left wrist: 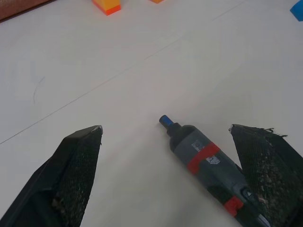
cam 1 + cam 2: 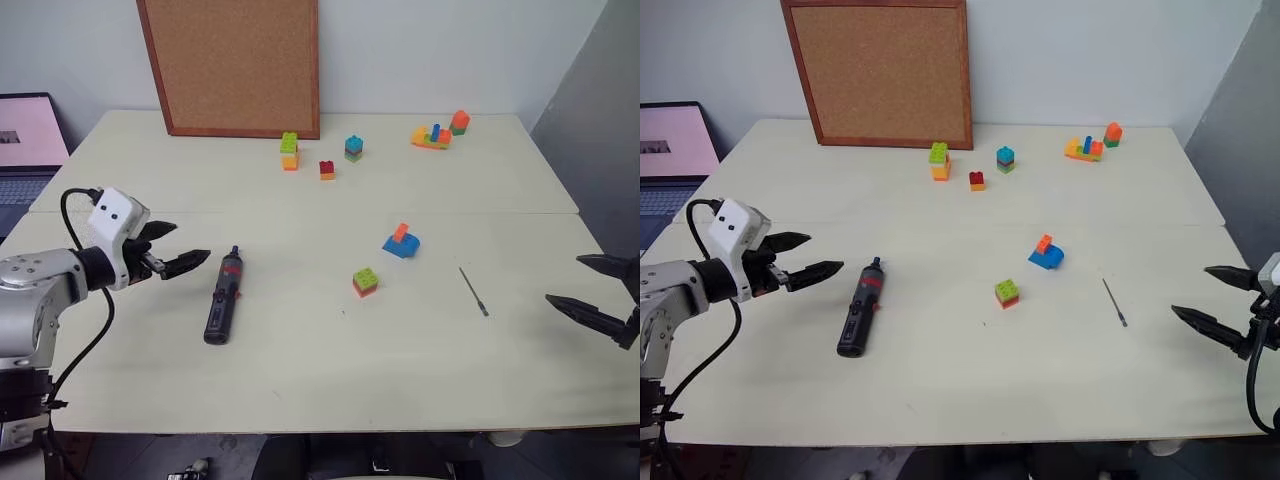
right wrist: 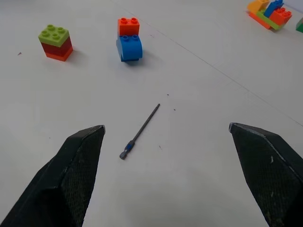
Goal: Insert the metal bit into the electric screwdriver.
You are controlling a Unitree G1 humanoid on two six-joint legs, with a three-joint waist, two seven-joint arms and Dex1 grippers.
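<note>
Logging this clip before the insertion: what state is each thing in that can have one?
Screwdriver: lying flat on the table, ungripped, no bit in its tip.
Bit: lying loose on the table, apart from the screwdriver.
Left gripper: open, empty, beside the screwdriver.
Right gripper: open, empty, near the bit.
Laptop: screen lit.

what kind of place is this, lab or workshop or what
Probably an office or lab room set up for robot trials: a pale table against a plain wall, a cork board leaning there, an open laptop alongside, and toy building blocks scattered about.
</note>
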